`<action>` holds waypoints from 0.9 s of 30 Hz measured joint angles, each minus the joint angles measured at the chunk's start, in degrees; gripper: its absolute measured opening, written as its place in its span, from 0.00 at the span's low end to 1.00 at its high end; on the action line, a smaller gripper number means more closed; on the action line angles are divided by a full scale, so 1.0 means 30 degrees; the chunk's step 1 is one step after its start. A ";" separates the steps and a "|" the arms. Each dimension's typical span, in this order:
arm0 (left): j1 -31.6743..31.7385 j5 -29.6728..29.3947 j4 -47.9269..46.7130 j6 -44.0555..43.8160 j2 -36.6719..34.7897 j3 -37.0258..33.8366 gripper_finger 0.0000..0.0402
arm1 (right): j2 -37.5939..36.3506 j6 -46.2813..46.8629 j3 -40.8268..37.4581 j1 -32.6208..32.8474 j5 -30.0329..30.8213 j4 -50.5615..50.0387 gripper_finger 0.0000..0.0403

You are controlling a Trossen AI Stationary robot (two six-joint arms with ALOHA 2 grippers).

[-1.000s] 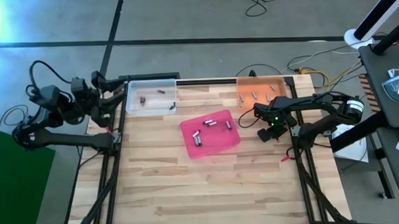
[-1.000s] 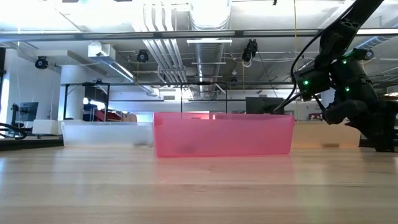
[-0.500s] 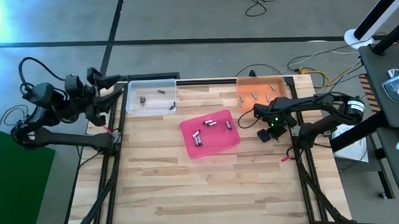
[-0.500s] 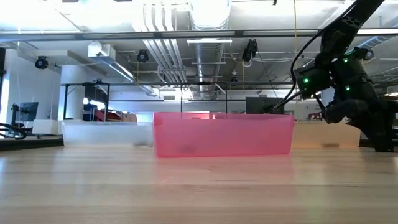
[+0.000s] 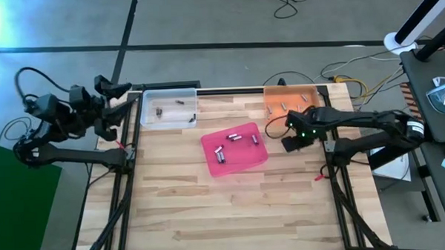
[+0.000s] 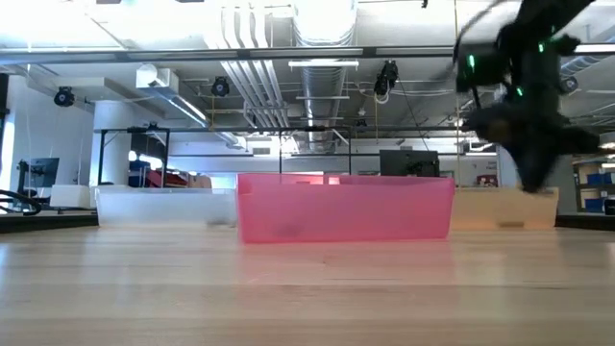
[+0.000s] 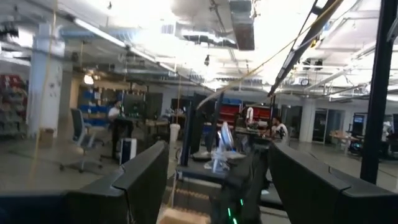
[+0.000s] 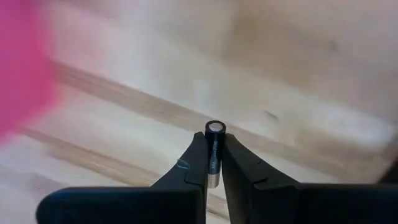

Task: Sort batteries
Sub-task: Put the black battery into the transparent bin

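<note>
From above, the right gripper (image 5: 288, 141) is hovering beside the pink tray (image 5: 245, 163), which is holding several batteries (image 5: 235, 137); more are lying in the clear tray (image 5: 167, 96) and the orange tray (image 5: 289, 91). The left gripper (image 5: 108, 90) is waiting off the table's edge, spread wide. Only the right wrist view shows the fingers (image 8: 193, 163) pinching one smooth metal battery (image 8: 214, 153) over wood.
</note>
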 joint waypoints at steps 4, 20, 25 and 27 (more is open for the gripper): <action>0.0017 -0.0357 0.0793 -0.1122 0.0007 -0.1265 0.63 | -0.0537 -0.0020 0.2153 -0.0020 0.1024 0.0057 0.05; 0.3836 -0.1509 0.5583 -0.6918 0.0799 -0.7372 0.70 | 0.8199 -0.9373 1.3612 -0.2090 -0.2054 0.5149 0.04; 0.4269 -0.1783 0.5602 -0.8945 0.1449 -0.8667 0.70 | 1.0665 -1.0570 1.6211 -0.2668 -0.5288 0.8390 0.04; 0.4248 -0.2160 0.5573 -0.9710 0.1777 -0.9085 0.70 | 1.1438 -1.0895 1.7122 -0.2673 -0.6214 0.9712 0.04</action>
